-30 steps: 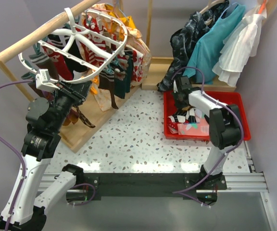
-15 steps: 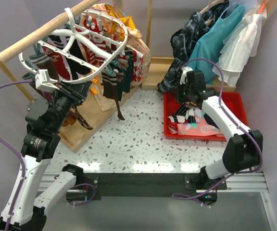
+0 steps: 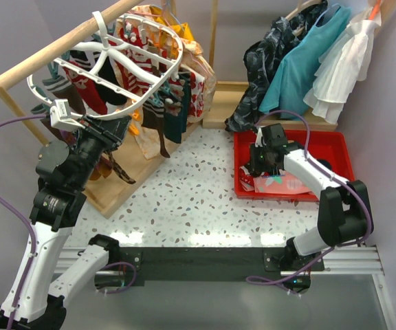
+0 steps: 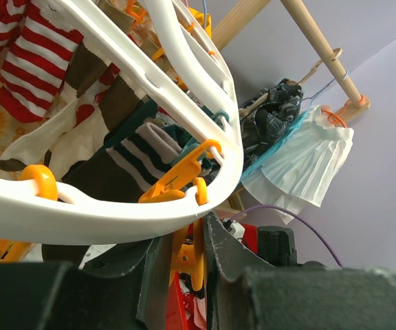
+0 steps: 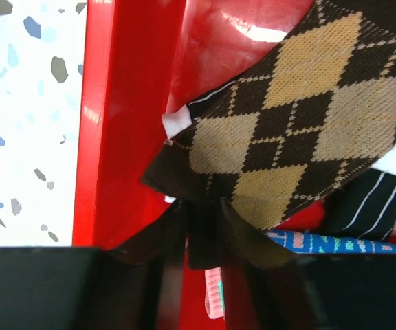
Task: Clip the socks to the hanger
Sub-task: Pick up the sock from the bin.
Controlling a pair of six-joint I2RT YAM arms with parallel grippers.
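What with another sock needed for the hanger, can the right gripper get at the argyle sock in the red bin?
Probably yes: the right gripper is down in the red bin, at a corner of the argyle sock, with nothing over it.

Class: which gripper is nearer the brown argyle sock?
Right. The right gripper is in the red tray at the argyle sock; the left gripper is far off, pinching an orange clip on the hanger.
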